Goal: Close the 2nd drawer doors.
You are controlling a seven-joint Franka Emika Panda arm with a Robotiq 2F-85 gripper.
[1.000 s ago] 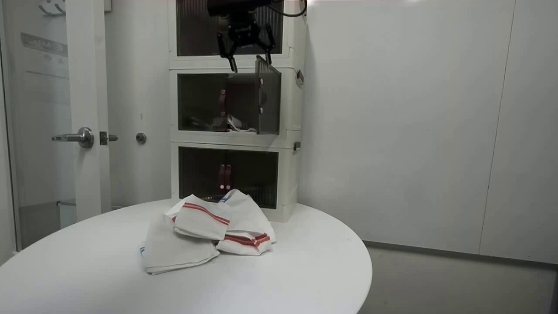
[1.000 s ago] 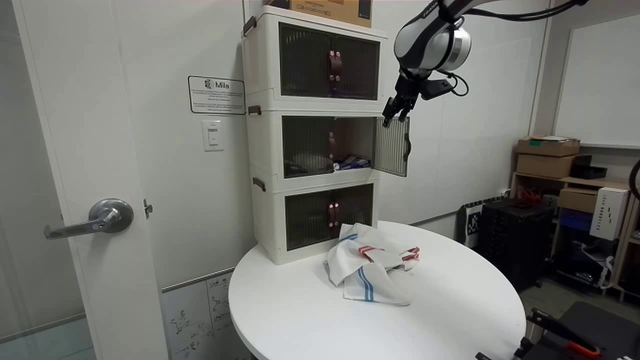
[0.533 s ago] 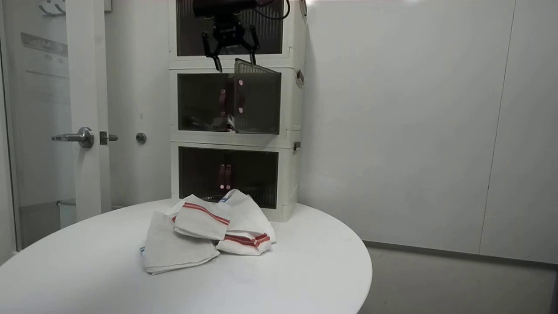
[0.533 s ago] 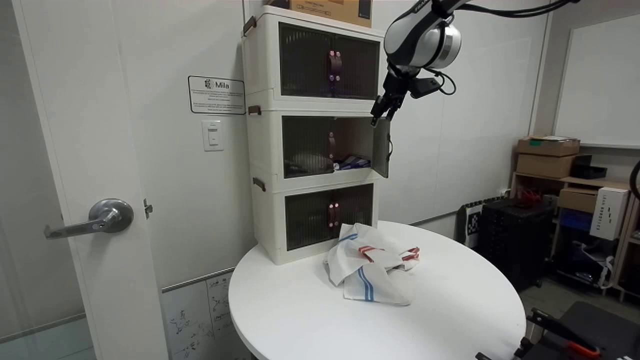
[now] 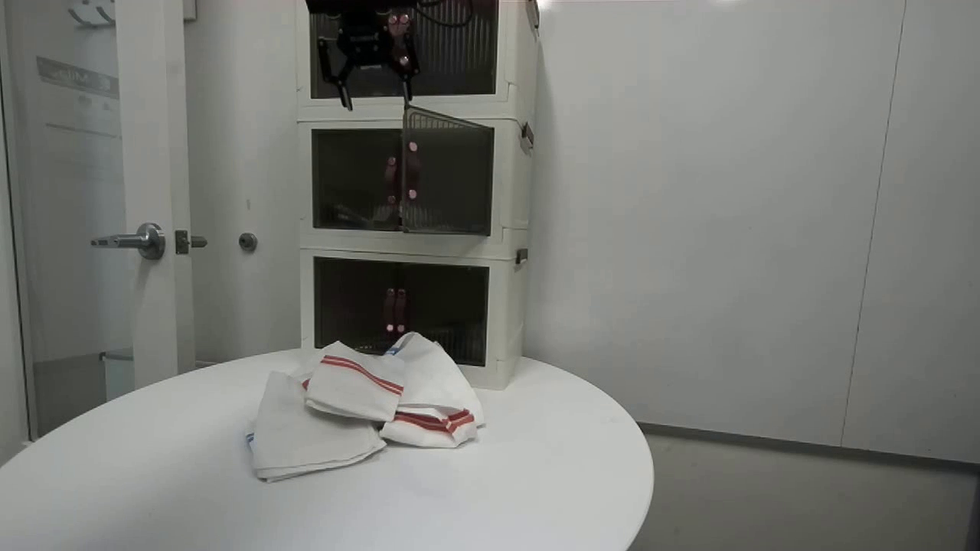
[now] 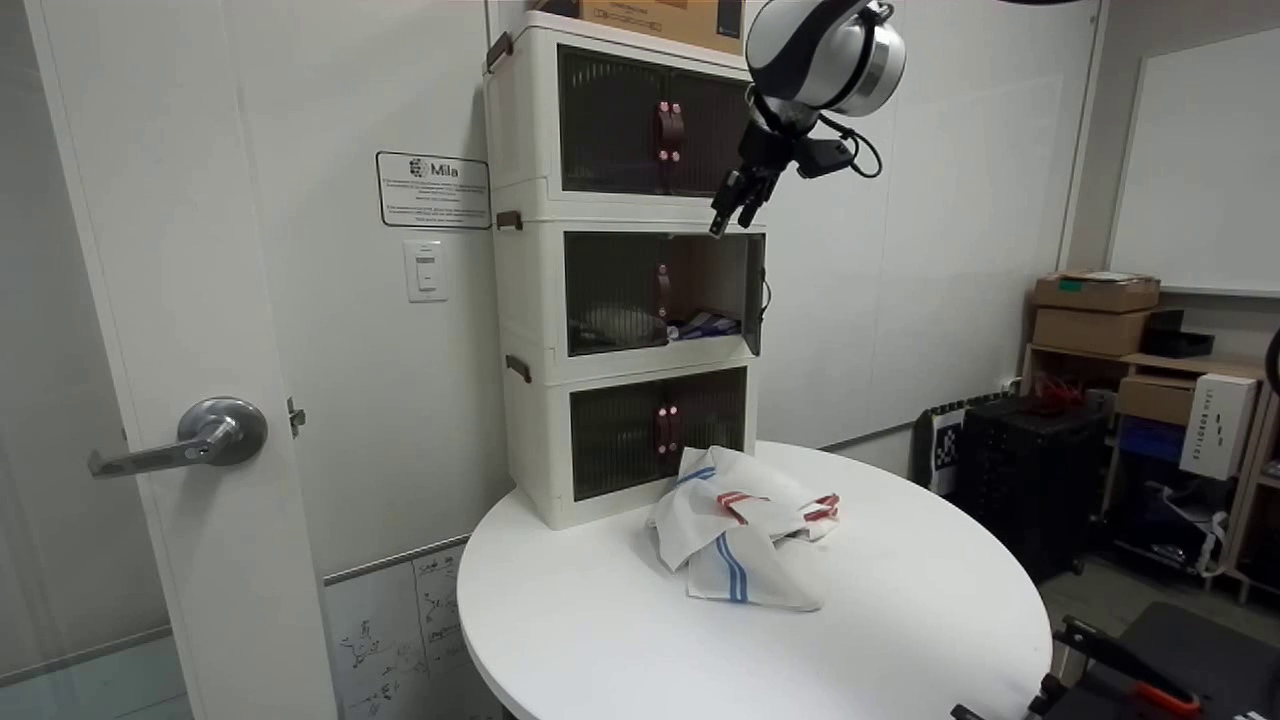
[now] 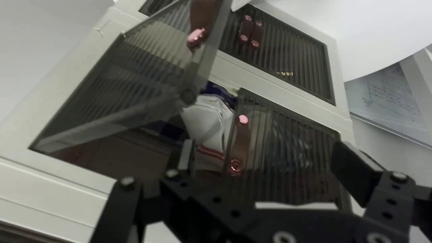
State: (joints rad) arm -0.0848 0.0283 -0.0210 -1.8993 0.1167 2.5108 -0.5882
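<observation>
The middle tier of the white cabinet [image 6: 540, 290] has two dark-tinted door panels. One panel [image 5: 452, 180] stands ajar, swung out on its hinge; it shows nearly edge-on in an exterior view [image 6: 754, 295] and large in the wrist view [image 7: 135, 74]. The other panel [image 5: 352, 180] lies flush in its frame; it also shows in the wrist view [image 7: 283, 145]. My gripper [image 5: 378, 103] is open and empty, with one fingertip at the ajar panel's top free corner; I cannot tell whether they touch. In an exterior view the gripper [image 6: 730, 228] hangs above the opening.
The top-tier doors [image 6: 612, 120] and bottom-tier doors [image 6: 620, 440] are shut. Cloths [image 6: 705, 325] lie inside the middle tier. Crumpled striped towels [image 5: 367, 405] lie on the round white table [image 5: 536, 474] before the cabinet. A cardboard box [image 6: 665, 22] sits on top.
The ajar panel has swung inward toward the cabinet, mostly in the first half second. My gripper has moved left in both exterior views and lately a little up. It has stayed open.
</observation>
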